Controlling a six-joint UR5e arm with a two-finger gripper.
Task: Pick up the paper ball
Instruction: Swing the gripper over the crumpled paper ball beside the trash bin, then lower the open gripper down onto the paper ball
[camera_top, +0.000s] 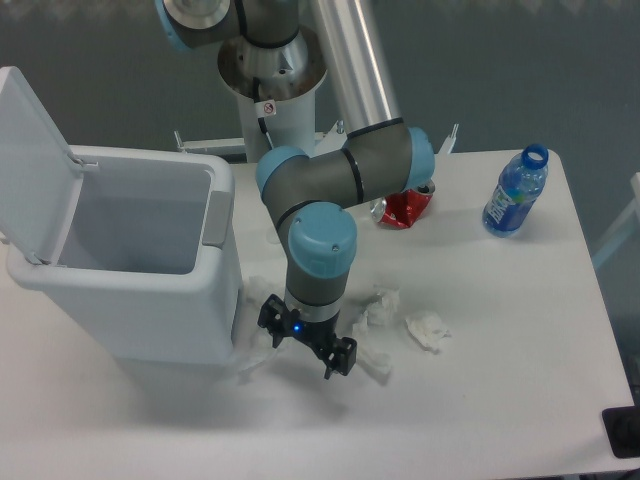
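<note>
Several crumpled white paper balls lie on the white table (500, 400). One paper ball (384, 301) is right of the arm, another (428, 331) further right, and a third (372, 358) sits just right of my gripper. A crumpled piece (262, 292) lies against the bin, and another (256, 356) pokes out beside the gripper's left finger. My gripper (306, 340) points down near the bin's front right corner, open, with nothing seen between its fingers. Whether it touches any paper I cannot tell.
A large white bin (130, 260) with its lid up stands at the left, close to the gripper. A crushed red can (406, 207) lies behind the arm. A blue plastic bottle (514, 191) stands at the back right.
</note>
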